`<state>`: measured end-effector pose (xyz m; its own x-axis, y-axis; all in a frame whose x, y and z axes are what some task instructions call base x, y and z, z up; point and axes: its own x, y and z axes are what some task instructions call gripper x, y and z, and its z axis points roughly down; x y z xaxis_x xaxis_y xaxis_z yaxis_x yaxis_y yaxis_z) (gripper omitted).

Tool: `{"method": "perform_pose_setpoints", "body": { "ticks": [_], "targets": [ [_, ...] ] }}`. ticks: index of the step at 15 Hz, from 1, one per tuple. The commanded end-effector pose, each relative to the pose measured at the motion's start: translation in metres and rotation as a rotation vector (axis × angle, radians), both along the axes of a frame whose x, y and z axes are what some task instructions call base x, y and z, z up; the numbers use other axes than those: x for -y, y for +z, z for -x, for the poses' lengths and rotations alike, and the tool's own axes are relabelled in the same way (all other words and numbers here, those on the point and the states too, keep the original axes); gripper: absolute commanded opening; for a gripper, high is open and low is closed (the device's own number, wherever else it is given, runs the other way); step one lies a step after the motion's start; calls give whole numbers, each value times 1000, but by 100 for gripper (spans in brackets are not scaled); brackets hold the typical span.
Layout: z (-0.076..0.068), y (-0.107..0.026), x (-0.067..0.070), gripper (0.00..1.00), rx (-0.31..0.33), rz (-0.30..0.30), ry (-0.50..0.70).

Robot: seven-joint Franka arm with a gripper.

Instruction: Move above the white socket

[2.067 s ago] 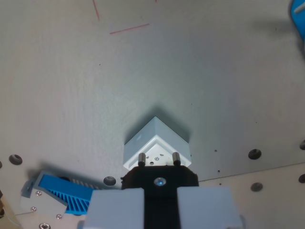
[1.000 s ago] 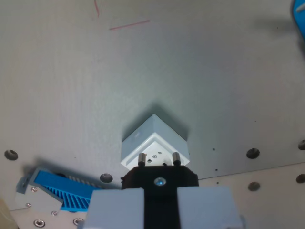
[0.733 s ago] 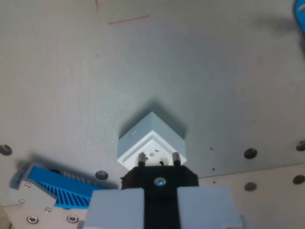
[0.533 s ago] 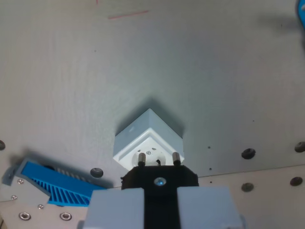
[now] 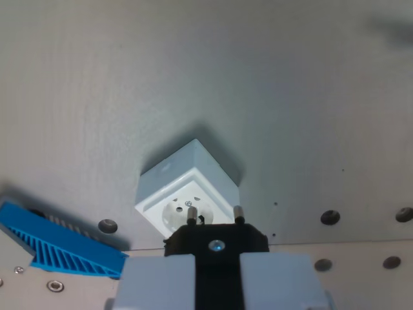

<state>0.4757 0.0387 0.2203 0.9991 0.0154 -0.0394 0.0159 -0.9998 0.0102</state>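
The white socket point(image 5: 184, 190) is a small cube standing on the grey board, just above the lower middle of the wrist view. Its round face with two holes shows at its lower side. My gripper point(image 5: 216, 261) fills the bottom centre, its two grey fingers point(image 5: 158, 284) shut on a black plug point(image 5: 216, 240). The plug's two metal pins point(image 5: 238, 212) point up the view. They sit at the socket's lower right edge, the left pin overlapping the socket face. How high the pins hang above the socket cannot be told.
A blue finned part point(image 5: 58, 247) on a grey bracket lies at the lower left, close to the socket. Several screw holes point(image 5: 330, 217) dot the board along the seam to a lighter strip point(image 5: 361, 278) at the bottom.
The camera has moved: the whole scene has slid left and up in the view. The red marks have left the top edge. More of the socket's face now shows beside the pins.
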Motion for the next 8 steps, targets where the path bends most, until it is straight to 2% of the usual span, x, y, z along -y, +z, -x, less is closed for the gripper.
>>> {"method": "perform_pose_setpoints", "body": {
  "ticks": [1,8],
  "targets": [
    [13,-10,-1,0,103,0,218],
    [35,-32,-4,0,110,14,370]
  ]
}}
